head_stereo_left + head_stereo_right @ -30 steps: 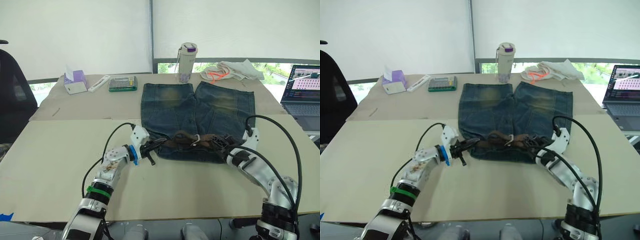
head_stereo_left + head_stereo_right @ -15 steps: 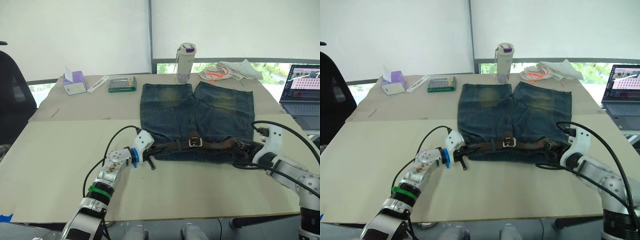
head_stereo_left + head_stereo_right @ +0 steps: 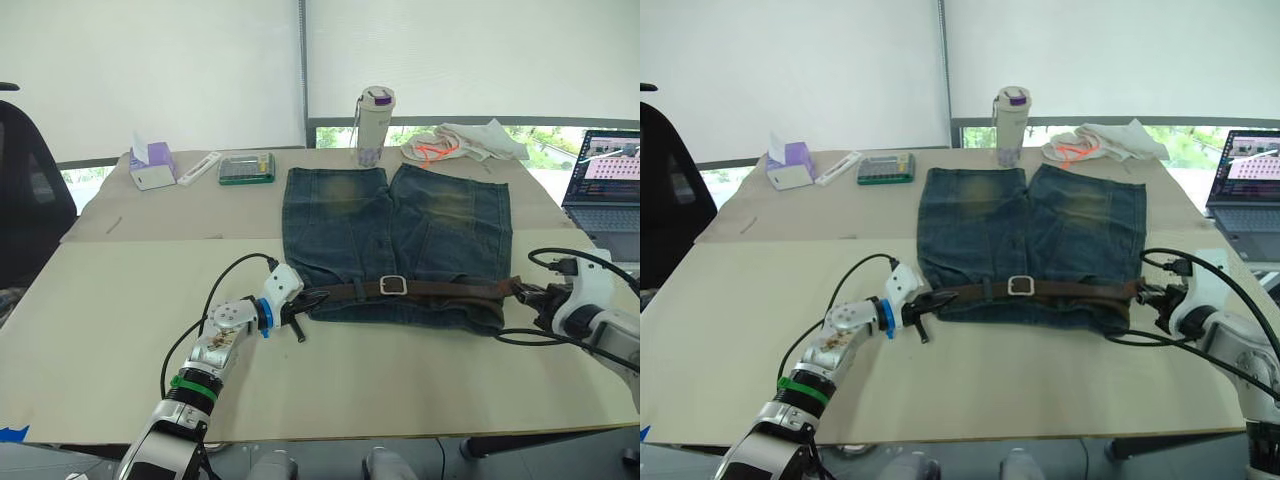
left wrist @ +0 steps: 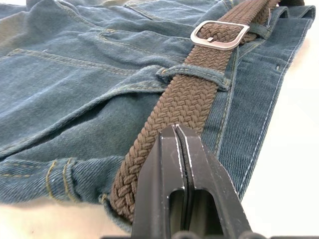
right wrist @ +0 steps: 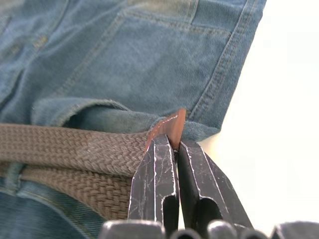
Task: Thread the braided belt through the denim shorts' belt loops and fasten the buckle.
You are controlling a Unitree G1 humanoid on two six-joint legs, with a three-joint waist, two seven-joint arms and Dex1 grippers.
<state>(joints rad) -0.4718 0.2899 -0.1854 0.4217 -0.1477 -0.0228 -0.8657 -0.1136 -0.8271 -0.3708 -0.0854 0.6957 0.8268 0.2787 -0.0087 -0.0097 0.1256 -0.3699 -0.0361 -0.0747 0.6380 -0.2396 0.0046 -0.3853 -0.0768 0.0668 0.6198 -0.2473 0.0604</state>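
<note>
The right end effector clamps the belt [image 3: 440, 290] taut; harder pulling could drag the shorts [image 3: 400, 230].

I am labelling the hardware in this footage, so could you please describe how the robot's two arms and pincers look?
Both arms are silver metal with white wrist housings and looping black cables. The left arm carries a blue ring behind its wrist and a green band lower down. The left pincer and right pincer each have two black fingers, scuffed on the right.
</note>
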